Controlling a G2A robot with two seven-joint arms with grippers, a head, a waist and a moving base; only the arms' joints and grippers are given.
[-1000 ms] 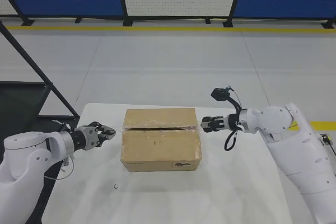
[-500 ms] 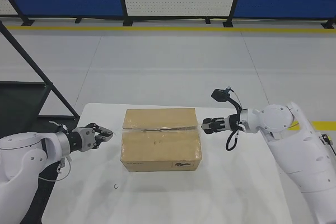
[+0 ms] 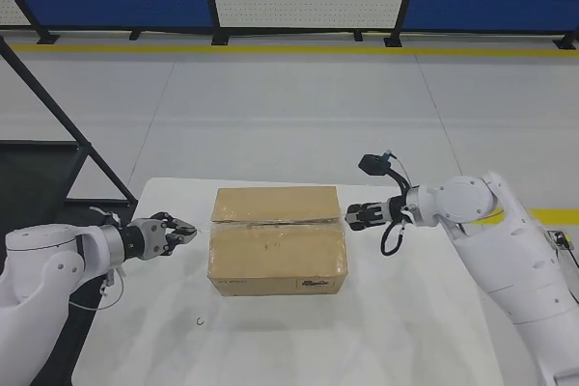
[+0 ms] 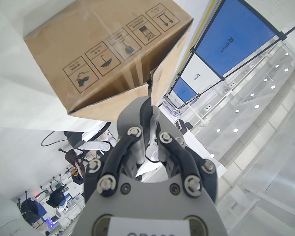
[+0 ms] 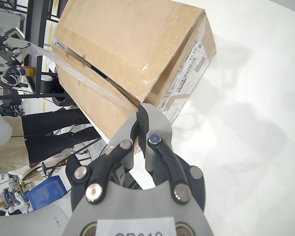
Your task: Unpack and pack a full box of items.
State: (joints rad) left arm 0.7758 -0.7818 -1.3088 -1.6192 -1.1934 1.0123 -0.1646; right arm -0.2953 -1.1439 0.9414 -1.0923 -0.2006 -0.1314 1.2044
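Note:
A brown cardboard box (image 3: 278, 241) stands in the middle of the white table (image 3: 415, 318), its top flaps meeting in a seam that gapes slightly. A strip of clear tape (image 5: 71, 68) is peeled up off the seam and stretches away past the box's left end. My left gripper (image 3: 185, 230) is shut on that tape strip just left of the box; up close the box (image 4: 108, 37) is right beyond the left gripper (image 4: 150, 109). My right gripper (image 3: 349, 216) is shut, its tips (image 5: 140, 116) against the box's right end at the seam.
A small ring-like bit (image 3: 201, 321) lies on the table in front of the box's left corner. A black metal frame (image 3: 39, 106) stands off the table's left side. Bare tabletop stretches in front of and to the right of the box.
Very little. The left gripper eased slightly left and back again with the tape; the right wrist shifted a touch toward the box.

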